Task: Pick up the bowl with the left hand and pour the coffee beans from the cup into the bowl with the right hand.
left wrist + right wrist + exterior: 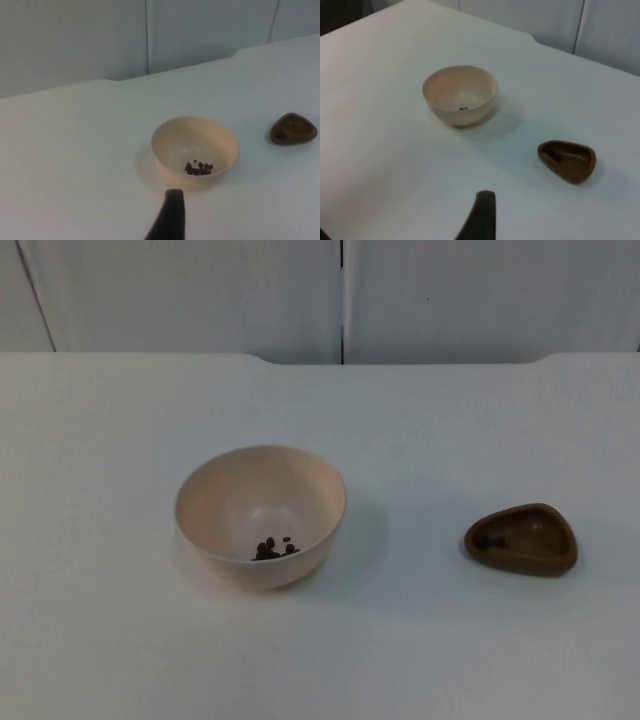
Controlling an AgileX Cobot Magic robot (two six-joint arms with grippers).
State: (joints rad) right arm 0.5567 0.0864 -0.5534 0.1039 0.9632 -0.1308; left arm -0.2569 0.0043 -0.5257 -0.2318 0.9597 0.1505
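A cream bowl (232, 502) stands upright on the white table, left of centre, with a small heap of coffee beans (273, 548) at its bottom. To its right, a hand's width away, a brown teardrop-shaped wooden cup (522, 538) rests on the table with something dark inside. My left gripper (172, 215) hangs above the table, short of the bowl (186, 141) and its beans (199, 168), touching nothing. My right gripper (481, 215) is likewise held back from the cup (567, 160) and the bowl (451, 90). Both arms wait away from the objects.
The white table (420, 660) ends at the grey partition wall (200, 290) behind the objects. Open table surface lies all around the bowl and the cup.
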